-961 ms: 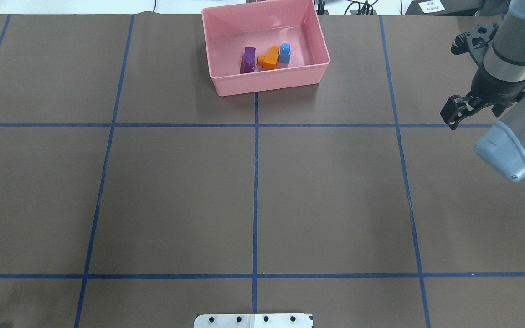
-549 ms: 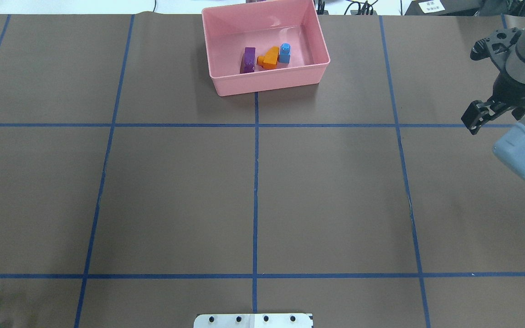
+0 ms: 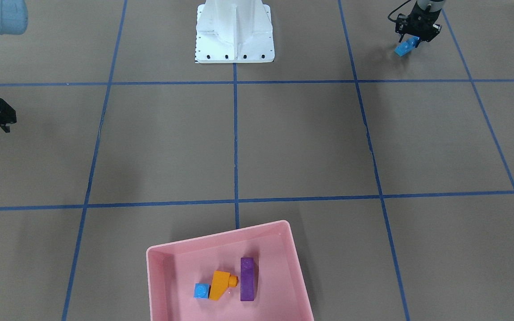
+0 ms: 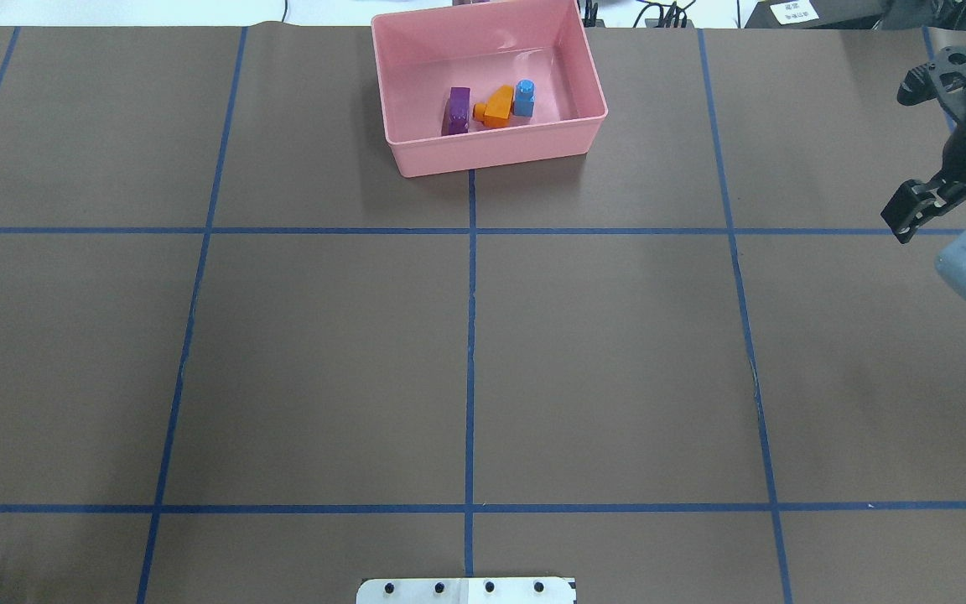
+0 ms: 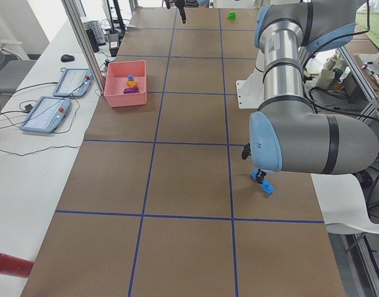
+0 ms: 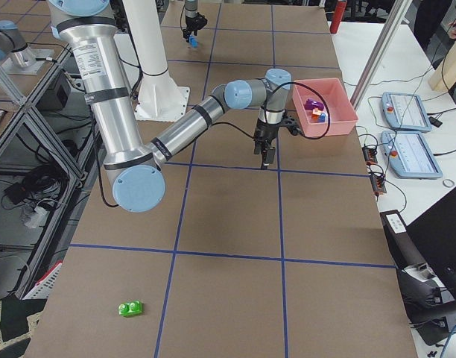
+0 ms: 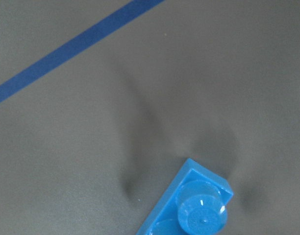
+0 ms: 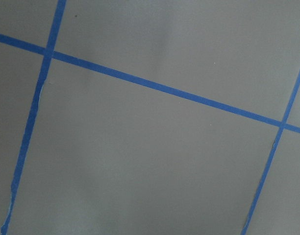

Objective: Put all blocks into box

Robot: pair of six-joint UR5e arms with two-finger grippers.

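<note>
The pink box (image 4: pixel 495 155) stands at the table's far middle, but at the near middle in the front-facing view (image 3: pixel 221 236). In it lie the purple block (image 4: pixel 456 110), the orange block (image 4: pixel 495 106) and the small light-blue cube (image 4: pixel 524 97). My left gripper (image 3: pixel 416 38) is near the robot's side at the left. It is closing on the long light-blue bar (image 3: pixel 404 47), which lies tilted on the table and shows close in the left wrist view (image 7: pixel 189 208). My right gripper (image 4: pixel 902 155) is open and empty, high over the table far right of the box.
The white robot base (image 3: pixel 234 33) stands at the near middle edge. A green brick (image 6: pixel 130 308) lies at the table's right end. A red cylinder (image 5: pixel 10 263) lies at the left end. Blue tape lines grid the brown table.
My right gripper has moved right, away from the box, still open. My left gripper has slid further out of the overhead view's bottom-left corner.
</note>
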